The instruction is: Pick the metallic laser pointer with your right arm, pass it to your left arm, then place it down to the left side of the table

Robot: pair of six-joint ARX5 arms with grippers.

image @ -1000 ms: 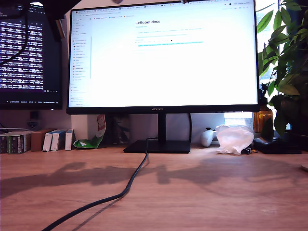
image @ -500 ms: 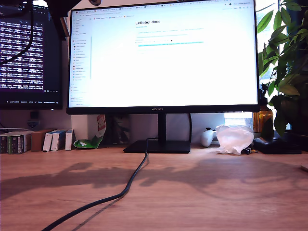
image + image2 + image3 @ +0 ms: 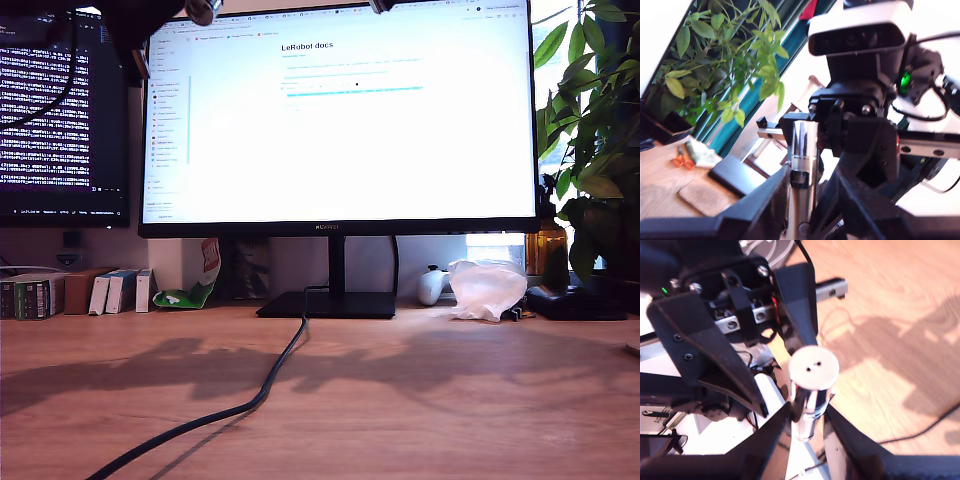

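Observation:
The metallic laser pointer (image 3: 807,410) is a shiny silver cylinder, and my second gripper (image 3: 806,412) is shut on its body. Its round end cap (image 3: 813,367) faces the second wrist camera. My first gripper (image 3: 814,172) stands open around the same pointer (image 3: 804,150), with a gap beside one finger. Seen from the second wrist camera, the first gripper's black fingers (image 3: 705,350) are spread wide behind the pointer. In the exterior view only a dark arm (image 3: 130,25) with a silver tip (image 3: 205,10) shows at the top left. The table (image 3: 450,400) lies far below.
A black cable (image 3: 270,380) runs across the table from the monitor stand (image 3: 330,303). Small boxes (image 3: 70,293) line the back at the exterior view's left. A plastic bag (image 3: 487,288), a white controller (image 3: 432,285) and a plant (image 3: 595,150) stand at its right.
At the exterior view's top left the dark arm has come lower into the picture, and its silver tip now shows more. The table, the cable and everything standing on the table are unchanged.

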